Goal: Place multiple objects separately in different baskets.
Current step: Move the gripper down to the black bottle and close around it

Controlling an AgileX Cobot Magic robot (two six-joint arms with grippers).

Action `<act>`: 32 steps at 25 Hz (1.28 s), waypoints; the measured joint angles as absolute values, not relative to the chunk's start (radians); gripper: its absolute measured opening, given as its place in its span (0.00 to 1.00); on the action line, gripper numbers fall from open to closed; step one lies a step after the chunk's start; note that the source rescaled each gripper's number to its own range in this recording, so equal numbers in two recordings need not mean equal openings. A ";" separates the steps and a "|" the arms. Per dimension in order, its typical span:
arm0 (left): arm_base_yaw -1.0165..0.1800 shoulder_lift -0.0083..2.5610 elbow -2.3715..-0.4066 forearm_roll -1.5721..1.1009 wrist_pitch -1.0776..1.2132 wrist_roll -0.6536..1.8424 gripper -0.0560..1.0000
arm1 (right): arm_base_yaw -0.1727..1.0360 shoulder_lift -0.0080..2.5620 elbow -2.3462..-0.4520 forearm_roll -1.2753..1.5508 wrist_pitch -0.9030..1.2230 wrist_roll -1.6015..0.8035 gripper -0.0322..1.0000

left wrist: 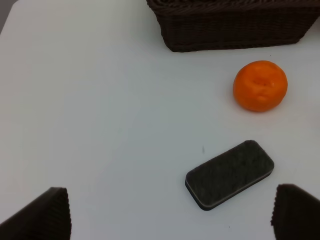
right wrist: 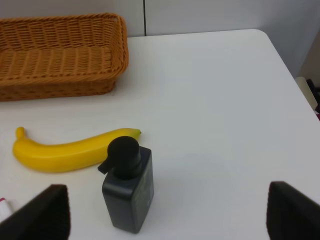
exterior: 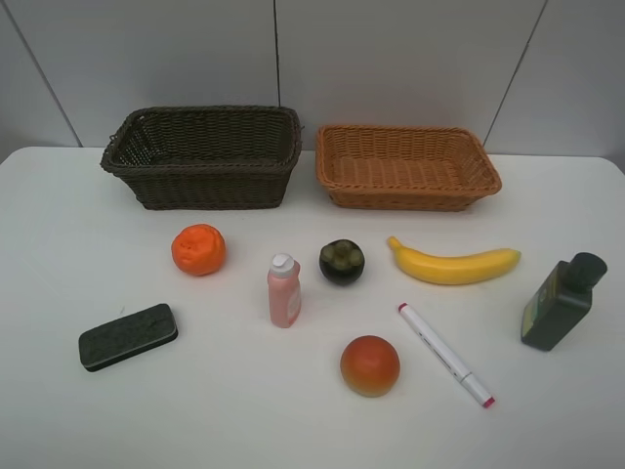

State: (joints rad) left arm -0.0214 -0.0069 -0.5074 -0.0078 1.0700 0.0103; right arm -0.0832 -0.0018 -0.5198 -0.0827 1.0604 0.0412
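Dark-brown wicker basket [exterior: 205, 186] beside orange-tan wicker basket [exterior: 405, 198]; before them, apart: wrinkled orange [exterior: 198, 249], dark mangosteen [exterior: 342, 262], yellow banana [exterior: 454, 266], pink bottle [exterior: 284, 293], dark-green bottle [exterior: 559, 303], dark eraser [exterior: 128, 336], red-orange fruit [exterior: 369, 365], white marker [exterior: 444, 354].

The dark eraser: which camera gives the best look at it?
The left wrist view: the eraser lies close, large and whole, its fuzzy top clear. The high view shows the eraser small, at front left. The right wrist view misses it.

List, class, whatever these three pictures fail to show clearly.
- Left wrist view: dark brown basket is cut off by the frame edge, so its inside is unseen.
- Right wrist view: marker is only a sliver at the frame edge.
- Exterior high view: dark green bottle has a label too small to read.
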 joint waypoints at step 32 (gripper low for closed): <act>-0.021 -0.007 -0.507 -0.008 1.067 0.010 1.00 | -0.083 1.431 -1.133 -0.043 1.214 0.203 0.98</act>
State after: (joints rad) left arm -0.0214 -0.0069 -0.5074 -0.0078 1.0667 0.0103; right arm -0.0832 1.4313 -1.1329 -0.0435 1.2144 0.2030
